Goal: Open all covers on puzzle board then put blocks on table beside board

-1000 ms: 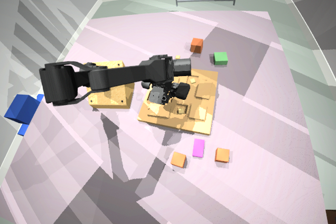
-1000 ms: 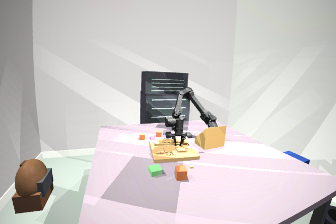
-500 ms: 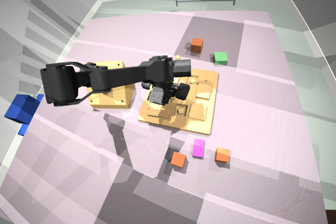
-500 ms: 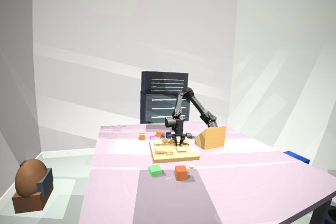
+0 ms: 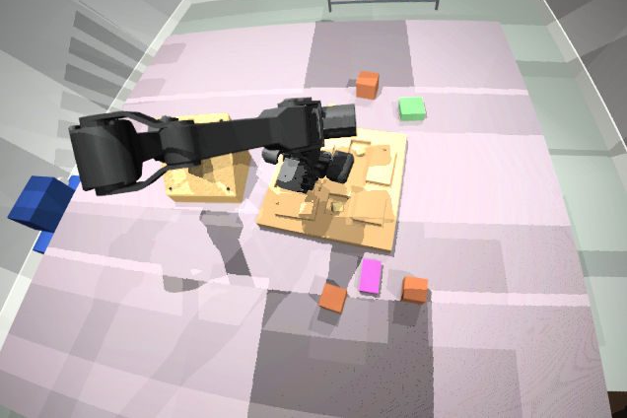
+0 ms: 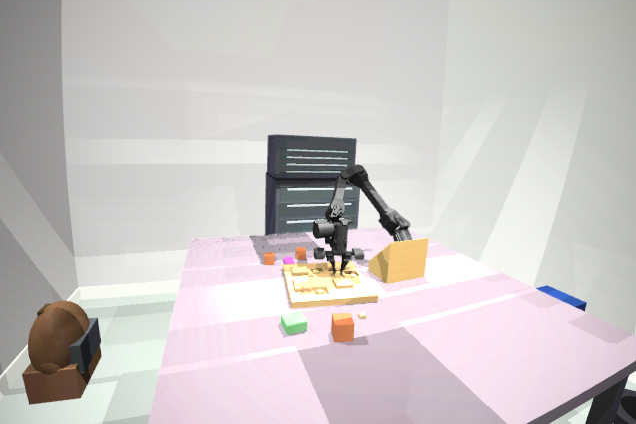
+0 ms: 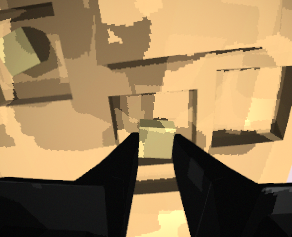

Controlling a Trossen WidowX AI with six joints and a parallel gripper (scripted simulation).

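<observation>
The wooden puzzle board (image 5: pixel 398 142) (image 6: pixel 334 299) has raised cover plates, among them a cover (image 5: pixel 380 166), a cover (image 5: pixel 369 207) and a cover (image 5: pixel 294 206). My gripper (image 6: pixel 338 273) (image 7: pixel 155 140) is shut on a small pale yellow block (image 7: pixel 156 143), which is at an open well in the wrist view. Another pale yellow block (image 7: pixel 17 52) sits turned in a well at upper left; the well at right shows no block. In the top view, yellow blocks show in wells (image 5: pixel 359 150) (image 5: pixel 336 206). A small yellow block (image 6: pixel 361 315) rests on the table beside the board. The hand hides part of the board.
Orange cubes (image 5: pixel 367 85) (image 5: pixel 332 298) (image 5: pixel 415 289), a green block (image 5: pixel 412 108) (image 6: pixel 293 322) and a magenta block (image 5: pixel 370 276) (image 6: pixel 288 260) lie around the board. A wooden wedge (image 5: pixel 202 191) (image 6: pixel 406 262) stands beside it, under the arm in the top view.
</observation>
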